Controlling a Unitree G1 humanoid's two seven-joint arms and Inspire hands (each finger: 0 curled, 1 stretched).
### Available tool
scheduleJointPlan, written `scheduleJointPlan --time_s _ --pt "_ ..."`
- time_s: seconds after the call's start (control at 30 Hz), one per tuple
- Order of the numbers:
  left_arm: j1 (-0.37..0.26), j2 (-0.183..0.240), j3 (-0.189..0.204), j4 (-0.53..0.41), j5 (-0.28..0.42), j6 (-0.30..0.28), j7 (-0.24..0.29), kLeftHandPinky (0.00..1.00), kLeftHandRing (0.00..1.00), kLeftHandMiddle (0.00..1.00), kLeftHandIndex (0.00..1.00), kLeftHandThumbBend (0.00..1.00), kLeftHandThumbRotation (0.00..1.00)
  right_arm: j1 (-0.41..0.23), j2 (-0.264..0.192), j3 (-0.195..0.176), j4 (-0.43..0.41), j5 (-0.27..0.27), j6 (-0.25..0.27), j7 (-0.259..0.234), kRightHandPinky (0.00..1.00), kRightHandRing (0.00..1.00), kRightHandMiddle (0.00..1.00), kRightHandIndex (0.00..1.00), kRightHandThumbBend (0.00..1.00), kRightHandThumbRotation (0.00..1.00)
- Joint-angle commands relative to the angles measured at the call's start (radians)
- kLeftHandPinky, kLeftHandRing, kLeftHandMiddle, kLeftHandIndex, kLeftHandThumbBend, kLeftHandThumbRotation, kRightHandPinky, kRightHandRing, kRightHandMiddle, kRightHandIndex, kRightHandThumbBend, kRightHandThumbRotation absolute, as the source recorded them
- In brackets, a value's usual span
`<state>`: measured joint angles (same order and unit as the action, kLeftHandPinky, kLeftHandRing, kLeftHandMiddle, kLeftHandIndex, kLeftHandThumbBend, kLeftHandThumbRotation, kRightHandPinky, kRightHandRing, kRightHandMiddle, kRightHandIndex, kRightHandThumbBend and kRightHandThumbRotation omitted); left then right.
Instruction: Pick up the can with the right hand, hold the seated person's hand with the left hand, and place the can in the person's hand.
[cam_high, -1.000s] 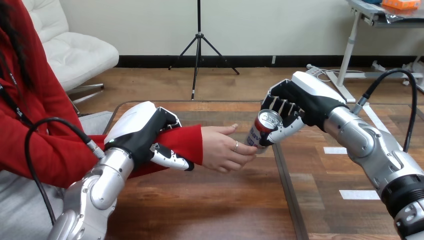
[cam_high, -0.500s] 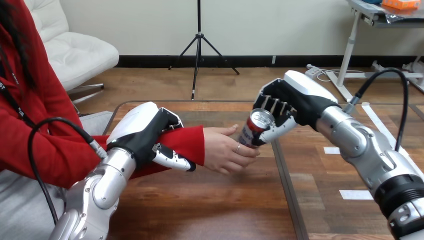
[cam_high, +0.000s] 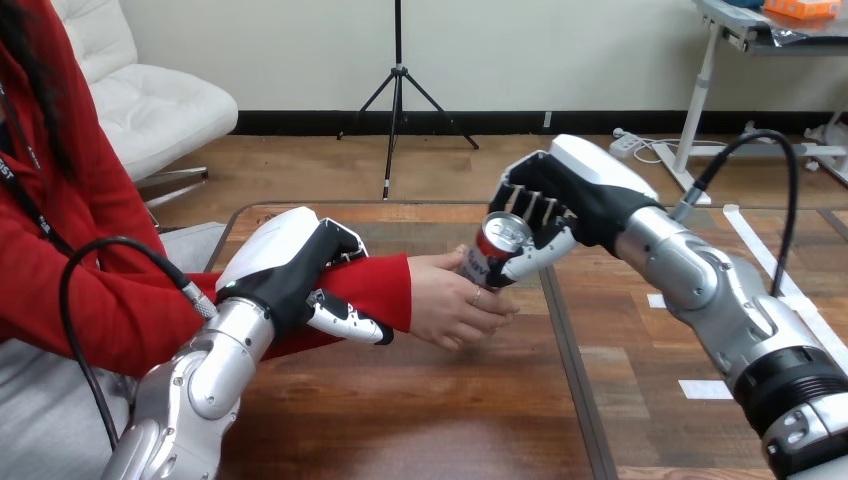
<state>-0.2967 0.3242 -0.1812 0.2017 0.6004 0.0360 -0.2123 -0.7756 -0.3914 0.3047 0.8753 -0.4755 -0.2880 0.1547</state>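
1. Just off the view's middle, toward three o'clock, the can (cam_high: 488, 256) hangs above the wooden table (cam_high: 420, 420). It is a slim drink can with a shiny silver top and a red and white body.
2. It is tilted, with its top leaning toward one o'clock and its lower end pointing toward seven o'clock.
3. At two o'clock of the can is the right hand (cam_high: 578, 196), at the end of a silver forearm that comes in from the lower right.
4. That hand is closed round the can: its fingers (cam_high: 528, 207) curl behind the upper part, and its thumb (cam_high: 540, 250) presses the near side.
5. At seven o'clock of the can lies the person's hand (cam_high: 448, 300), palm turned sideways, thumb raised and fingers loosely bent.
6. The can's lower end sits between that thumb and those fingers and touches the hand; I cannot tell whether the person grips it.
7. At nine o'clock of the person's hand, the left hand (cam_high: 285, 262) clasps the person's red-sleeved forearm (cam_high: 375, 285).
8. Its fingers wrap over the top of the sleeve and its thumb (cam_high: 345, 318) hooks underneath.
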Motion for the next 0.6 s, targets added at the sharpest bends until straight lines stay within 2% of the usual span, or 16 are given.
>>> scheduleJointPlan --time_s 0.0,0.3,0.57 --pt "-0.335 -0.129 -0.013 -0.110 -0.051 -0.069 0.087 0.24 0.29 0.37 0.38 0.70 0.00 -0.162 0.020 -0.022 -0.188 0.009 -0.023 -0.004 0.34 0.39 0.44 0.44 0.72 0.00" --pt "-0.333 -0.126 -0.012 -0.110 -0.050 -0.071 0.086 0.25 0.30 0.37 0.38 0.69 0.00 -0.156 0.034 -0.025 -0.235 0.015 0.016 0.030 0.32 0.37 0.42 0.43 0.71 0.00" --pt "-0.334 -0.126 -0.005 -0.106 -0.054 -0.081 0.094 0.25 0.30 0.37 0.38 0.69 0.00 -0.145 0.039 -0.025 -0.252 0.024 0.002 0.044 0.29 0.35 0.41 0.43 0.72 0.00"
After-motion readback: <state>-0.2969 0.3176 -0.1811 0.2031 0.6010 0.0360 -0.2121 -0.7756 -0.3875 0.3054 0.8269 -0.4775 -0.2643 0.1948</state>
